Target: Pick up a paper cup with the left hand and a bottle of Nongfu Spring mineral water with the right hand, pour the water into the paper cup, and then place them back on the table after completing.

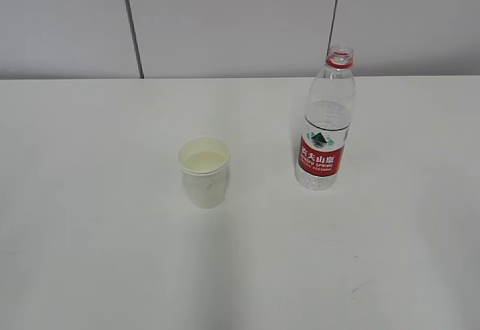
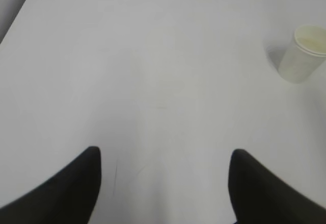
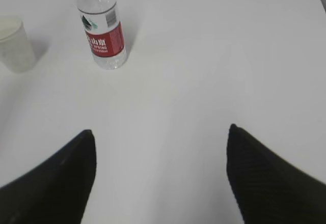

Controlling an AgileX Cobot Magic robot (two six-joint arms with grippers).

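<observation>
Your white worktop fills nearly every frame, running back to a pale panelled wall crossed by two dark seams; only the exterior view shows that wall in full.

On the worktop stands the Nongfu Spring bottle, upright, its red label facing you, its red neck ring showing and its mouth uncapped. Water fills the lower part of the bottle; the clear liquid and clear plastic make the exact level hard to read. In the right wrist view the bottle's top is cut off by the upper edge of the frame.

To the bottle's left, well apart from it, sits the paper cup, upright and off-white. You can see a pale surface low inside its rim, but the pictures do not settle whether that is liquid or the cup's bottom. The right wrist view clips the cup at the left edge.

Neither arm appears in the exterior view. The left gripper shows only as two dark, blurred fingertips at the bottom of its wrist view, spread wide over bare worktop and holding nothing, with the cup far off at upper right. The right gripper likewise shows two dark fingertips, spread wide and empty, with the bottle well ahead at upper left.
</observation>
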